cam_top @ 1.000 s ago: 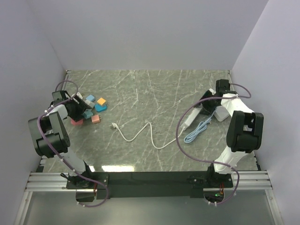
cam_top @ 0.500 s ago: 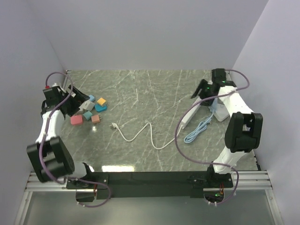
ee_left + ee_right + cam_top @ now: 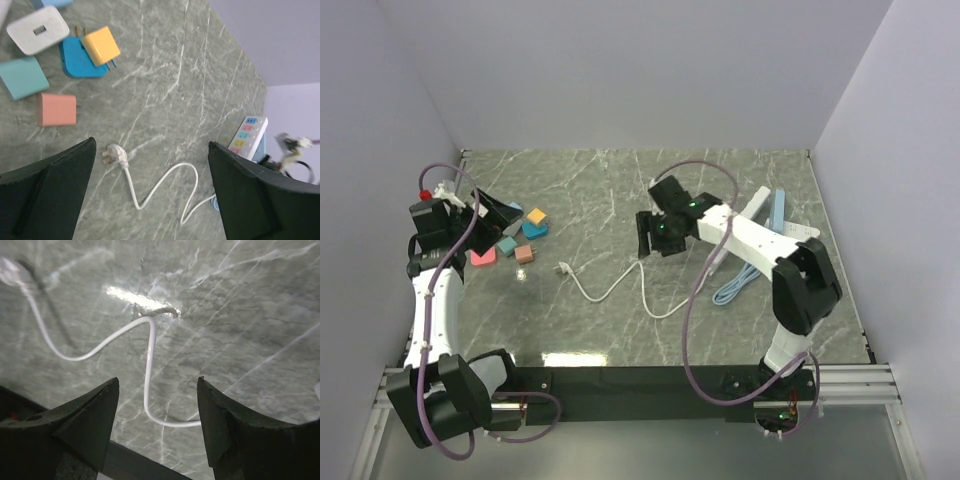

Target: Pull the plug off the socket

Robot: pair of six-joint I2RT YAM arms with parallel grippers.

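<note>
Socket (image 3: 248, 135), a long white strip, lies toward the far right of the marble table (image 3: 610, 190), and its thin white cord (image 3: 149, 365) snakes out toward the middle. The right gripper (image 3: 158, 382) hovers above that cord with its fingers spread and nothing between them. The left gripper (image 3: 151, 144) is likewise wide apart and empty, near a cluster of coloured chargers (image 3: 80, 55).
</note>
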